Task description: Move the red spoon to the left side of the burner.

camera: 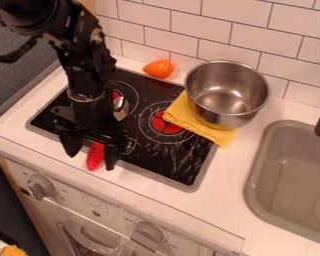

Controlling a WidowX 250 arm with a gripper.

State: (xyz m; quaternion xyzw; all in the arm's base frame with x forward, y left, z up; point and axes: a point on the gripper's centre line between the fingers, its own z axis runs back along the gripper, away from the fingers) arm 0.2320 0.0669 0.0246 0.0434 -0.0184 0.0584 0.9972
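Camera view: red spoon [96, 156], handle between fingers of open claw [91, 159].

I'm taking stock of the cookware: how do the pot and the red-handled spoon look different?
The pot is silvery all over, while the spoon pairs a silvery bowl with a ridged red handle. The pot is wide and deep; the spoon is slim, its bowl small. The pot shows almost whole, but the gripper partly hides the spoon. Both have shiny, metal-looking surfaces.
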